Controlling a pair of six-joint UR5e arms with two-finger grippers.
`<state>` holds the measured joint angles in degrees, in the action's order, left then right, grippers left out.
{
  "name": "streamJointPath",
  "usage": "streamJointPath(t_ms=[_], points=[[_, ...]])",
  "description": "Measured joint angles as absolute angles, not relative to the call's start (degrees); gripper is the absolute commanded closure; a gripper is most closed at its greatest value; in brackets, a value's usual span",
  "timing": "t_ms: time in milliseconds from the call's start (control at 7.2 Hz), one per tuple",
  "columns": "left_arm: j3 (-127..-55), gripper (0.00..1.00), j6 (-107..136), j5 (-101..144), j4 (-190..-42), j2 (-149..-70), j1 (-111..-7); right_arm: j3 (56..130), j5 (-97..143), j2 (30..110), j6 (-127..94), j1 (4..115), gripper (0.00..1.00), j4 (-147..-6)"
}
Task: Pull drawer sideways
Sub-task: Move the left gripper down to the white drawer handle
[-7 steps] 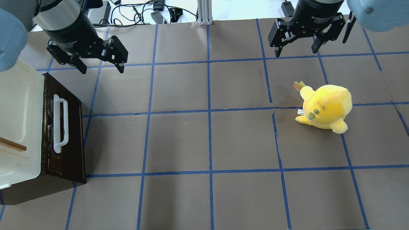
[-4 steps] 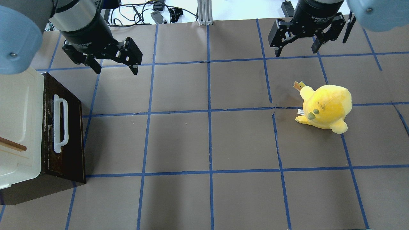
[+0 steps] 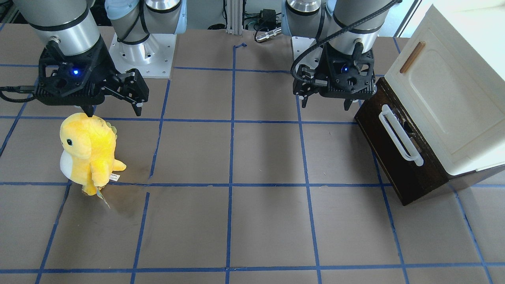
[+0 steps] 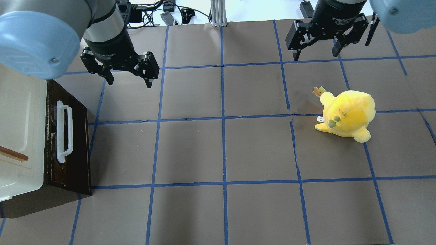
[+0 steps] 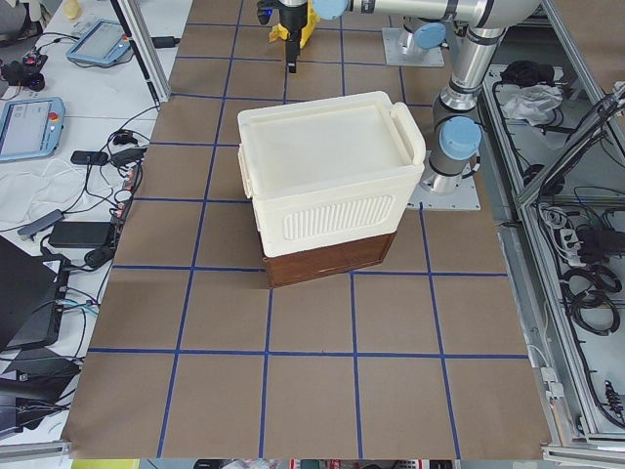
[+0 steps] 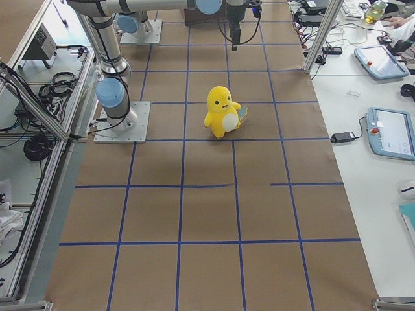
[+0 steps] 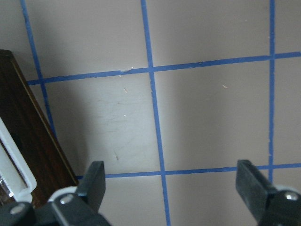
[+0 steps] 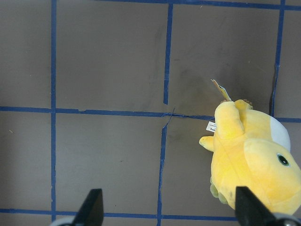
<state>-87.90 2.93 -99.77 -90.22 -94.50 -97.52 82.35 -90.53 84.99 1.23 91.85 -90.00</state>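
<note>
Shows drawer [image 4: 73,136] pushed in beneath cream cabinet [image 4: 20,129] at the table's [image 4: 221,153] left edge, left claw [image 4: 129,83] spread over open table off its far corner, right claw [image 4: 315,56] spread near plush toy [image 4: 347,115].

The drawer [image 4: 76,149] front is dark brown with a white handle [image 4: 60,132], the plush toy [image 4: 351,115] yellow, the table [image 4: 190,149] brown with a blue grid.

A robotics lab: the worktop [image 4: 190,149] is papered brown and gridded with blue tape. Beyond its far edge stand an aluminium post [image 4: 218,13], loose cables [image 4: 150,12] and what look like teach pendants [image 6: 391,134].
</note>
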Motion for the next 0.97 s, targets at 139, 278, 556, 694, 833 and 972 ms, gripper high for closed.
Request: streamJointPath(t_ms=[139, 278, 556, 694, 833, 972], points=[[-89.2, 0.00, 5.6, -103.7, -90.2, -96.2, -99.0, 82.4, -90.5, 85.0, 1.2, 91.8, 0.00, -90.0], [-90.8, 0.00, 8.7, -108.2, -89.9, -98.3, -100.8, 82.4, -90.5, 85.0, 1.2, 91.8, 0.00, -90.0], [-93.4, 0.00, 15.1, -121.3, -90.5, -102.9, -104.3, 82.4, -90.5, 85.0, 1.2, 91.8, 0.00, -90.0], [-96.5, 0.00, 17.1, -129.4, -91.2, -104.6, -105.2, 82.4, -90.5, 85.0, 1.2, 91.8, 0.00, -90.0], [-100.3, 0.00, 18.9, -136.7, -91.5, -105.6, -105.6, 82.4, -90.6, 85.0, 1.2, 91.8, 0.00, -90.0], [-103.8, 0.00, 21.6, -142.3, -91.9, -106.3, -105.8, 82.4, -90.5, 85.0, 1.2, 91.8, 0.00, -90.0]])
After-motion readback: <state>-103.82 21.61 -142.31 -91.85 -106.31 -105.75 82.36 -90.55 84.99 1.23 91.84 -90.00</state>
